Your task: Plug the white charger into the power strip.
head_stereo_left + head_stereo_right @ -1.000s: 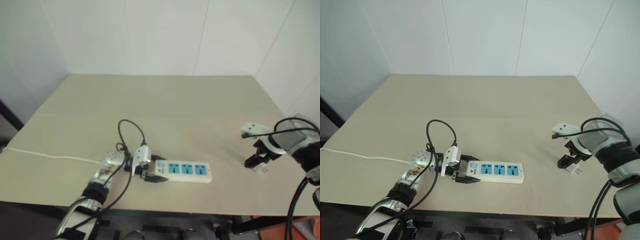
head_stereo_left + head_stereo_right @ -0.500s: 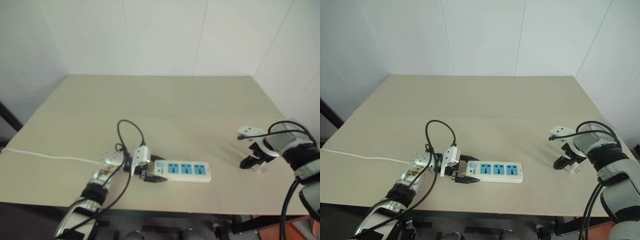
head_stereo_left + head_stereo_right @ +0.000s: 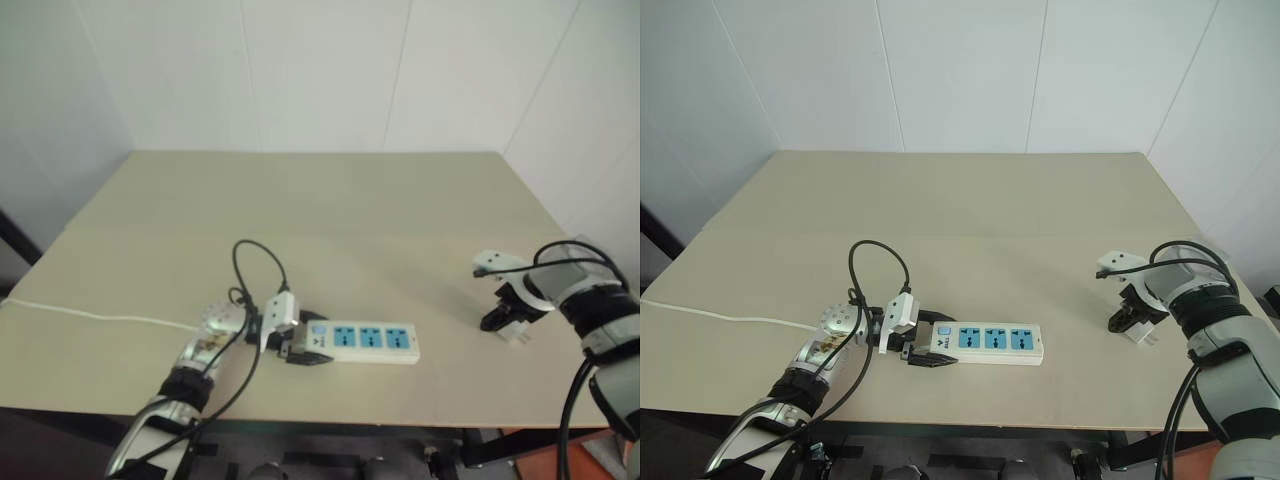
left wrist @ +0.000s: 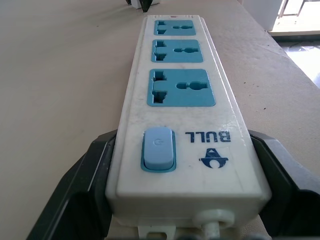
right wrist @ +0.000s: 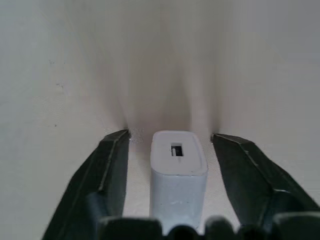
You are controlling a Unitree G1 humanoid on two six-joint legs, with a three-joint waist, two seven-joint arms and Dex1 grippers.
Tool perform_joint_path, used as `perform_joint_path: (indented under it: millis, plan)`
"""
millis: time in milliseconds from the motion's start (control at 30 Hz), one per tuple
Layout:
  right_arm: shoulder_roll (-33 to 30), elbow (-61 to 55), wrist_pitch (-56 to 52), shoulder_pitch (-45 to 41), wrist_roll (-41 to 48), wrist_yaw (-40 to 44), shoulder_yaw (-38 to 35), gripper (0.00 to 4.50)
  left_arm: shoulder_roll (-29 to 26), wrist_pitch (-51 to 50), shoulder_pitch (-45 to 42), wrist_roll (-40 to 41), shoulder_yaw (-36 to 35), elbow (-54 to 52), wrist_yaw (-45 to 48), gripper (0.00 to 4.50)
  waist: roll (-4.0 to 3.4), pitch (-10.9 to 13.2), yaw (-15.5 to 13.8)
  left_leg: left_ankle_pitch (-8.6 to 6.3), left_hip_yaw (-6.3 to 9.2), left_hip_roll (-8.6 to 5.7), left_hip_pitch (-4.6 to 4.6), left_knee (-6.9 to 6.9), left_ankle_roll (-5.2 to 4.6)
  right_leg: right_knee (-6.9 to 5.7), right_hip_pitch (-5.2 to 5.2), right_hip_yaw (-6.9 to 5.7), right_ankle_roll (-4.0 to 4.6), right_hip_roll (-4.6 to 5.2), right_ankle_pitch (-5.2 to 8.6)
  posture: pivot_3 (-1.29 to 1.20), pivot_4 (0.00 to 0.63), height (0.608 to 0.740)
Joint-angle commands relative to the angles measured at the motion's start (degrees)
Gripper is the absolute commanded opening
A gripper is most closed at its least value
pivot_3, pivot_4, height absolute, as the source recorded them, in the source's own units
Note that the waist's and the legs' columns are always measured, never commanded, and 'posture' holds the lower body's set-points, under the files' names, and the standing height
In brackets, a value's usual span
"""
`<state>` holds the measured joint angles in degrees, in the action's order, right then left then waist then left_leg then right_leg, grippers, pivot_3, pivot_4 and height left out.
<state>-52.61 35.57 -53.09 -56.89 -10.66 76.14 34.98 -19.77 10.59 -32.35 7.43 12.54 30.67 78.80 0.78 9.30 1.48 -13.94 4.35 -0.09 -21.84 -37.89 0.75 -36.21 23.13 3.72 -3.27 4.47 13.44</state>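
Note:
The power strip (image 3: pixel 365 342) lies near the table's front edge, a long white bar with three blue sockets (image 4: pixel 181 87) and a blue switch (image 4: pixel 158 148). My left gripper (image 3: pixel 303 345) is shut on its switch end, one black finger (image 4: pixel 85 175) pressed to each side. The white charger (image 5: pixel 178 165) stands on the table far to the right (image 3: pixel 1144 336). My right gripper (image 3: pixel 1130 322) points down over it. Its fingers (image 5: pixel 112 165) straddle the charger, open, with a gap on both sides.
The strip's thin white cord (image 3: pixel 100 315) trails left across the beige table (image 3: pixel 330 200) and off its edge. A black cable (image 3: pixel 255 262) loops up behind my left wrist. The charger sits close to the table's right front corner.
The right gripper's fingers have drawn closer together around the charger. The left gripper and the power strip have kept still.

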Motion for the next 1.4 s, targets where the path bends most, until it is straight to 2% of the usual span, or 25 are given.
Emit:
perform_joint_path:
  millis: [33,67,100,267,333,467,567,633,800,900,1067,1267,1400]
  plan:
    - [-1.3,-2.4,-0.8,0.7,-1.4,1.6,-0.2,1.61,-0.8,-0.8,1.3,-2.4,2.8,1.4,0.4,3.29,0.0,0.0,0.0,0.0,0.0,0.0,0.0,0.0,0.0,0.0,0.0,0.0,0.0,0.0,0.0,0.0,0.15,0.74]
    - [-1.3,-2.7,-0.8,0.8,-1.5,1.8,-0.2,1.25,-0.8,-0.7,1.2,-2.4,2.8,1.6,0.4,3.29,0.0,0.0,0.0,0.0,0.0,0.0,0.0,0.0,0.0,0.0,0.01,0.0,0.0,0.0,0.0,0.0,0.15,0.74]
    - [-1.4,-2.7,-0.7,0.8,-1.7,1.8,-0.2,1.13,-0.8,-0.7,1.0,-2.4,2.7,1.7,0.4,3.29,0.0,0.0,0.0,0.0,0.0,0.0,0.0,0.0,0.0,-0.01,0.01,0.0,0.0,0.0,0.0,0.0,0.15,0.74]
    - [-2.2,-6.2,-1.0,2.3,-2.3,1.6,-1.0,1.13,-0.9,-0.3,0.7,-2.4,2.6,2.0,0.3,3.29,0.0,0.0,-0.1,0.0,0.0,0.0,-0.01,0.0,0.0,0.0,0.01,0.0,0.0,0.0,0.0,0.0,0.15,0.74]
    - [-2.0,-9.8,-1.6,2.0,-1.1,0.5,-3.6,1.13,-1.1,-0.2,0.7,-2.3,2.6,2.0,0.4,3.29,0.0,0.0,-0.1,0.0,0.0,0.0,-0.01,0.0,0.0,0.0,0.01,0.0,0.0,0.0,0.0,0.0,0.15,0.74]
    - [1.1,-18.5,-4.0,0.6,5.9,-2.8,-15.1,1.13,-1.5,-0.1,0.4,-2.3,2.6,2.4,0.8,3.29,-0.03,0.0,0.3,0.0,0.0,0.0,-0.02,0.0,0.0,-0.08,0.08,0.03,0.0,0.0,0.0,0.0,0.15,0.74]
    - [4.8,-29.6,-3.6,5.5,14.0,-5.8,-27.6,1.13,-1.8,-0.3,0.1,-2.2,2.6,2.4,1.2,3.29,-0.01,0.0,0.4,0.0,0.05,0.01,-0.02,0.01,0.0,-0.09,0.07,0.02,0.01,-0.03,0.0,0.0,0.15,0.74]
    - [6.0,-35.1,-3.7,8.3,17.2,-7.0,-31.3,1.13,-2.0,-0.5,0.0,-2.1,2.7,2.2,1.4,3.29,-0.01,0.0,0.3,0.0,0.1,0.02,-0.05,0.01,0.0,-0.05,0.02,-0.03,0.0,-0.03,0.0,0.0,0.15,0.74]
    - [12.9,-42.9,5.3,17.5,25.1,-11.1,-40.1,1.13,-2.2,-1.6,-0.1,-1.7,3.0,1.2,1.1,3.29,0.06,0.0,-0.1,0.0,0.1,0.01,-0.11,0.0,0.0,-0.04,0.05,-0.05,0.0,-0.01,-0.01,0.0,0.15,0.74]
    - [15.8,-44.4,9.7,21.3,29.7,-10.3,-41.9,1.13,-2.3,-2.0,-0.4,-1.7,3.2,1.0,1.1,3.29,0.06,0.0,0.1,0.0,0.09,0.01,-0.03,-0.01,0.0,-0.11,0.03,-0.02,0.01,-0.03,-0.01,0.0,0.15,0.74]
    - [22.2,-44.6,16.6,25.3,32.8,-13.2,-40.9,1.13,-2.5,-2.1,-1.4,-2.0,3.3,1.5,0.8,3.29,0.07,0.0,0.4,0.0,0.09,0.03,0.0,0.0,-0.01,-0.1,0.0,-0.02,0.02,-0.05,-0.02,0.0,0.15,0.74]
    - [28.0,-45.1,27.1,28.6,32.3,-14.6,-36.0,1.13,-2.8,-1.8,-1.9,-1.9,3.3,2.3,1.0,3.29,0.07,0.0,0.8,0.01,0.1,0.02,-0.01,0.0,0.0,-0.12,0.01,-0.02,0.02,-0.04,-0.02,0.0,0.15,0.74]
    - [30.5,-44.1,30.1,29.1,33.4,-14.5,-33.5,1.13,-2.6,-1.7,-1.9,-2.1,3.7,2.5,0.8,3.29,0.07,0.0,0.8,0.01,0.11,0.02,0.04,0.0,0.0,-0.15,-0.01,-0.02,0.02,-0.05,-0.02,0.0,0.15,0.74]
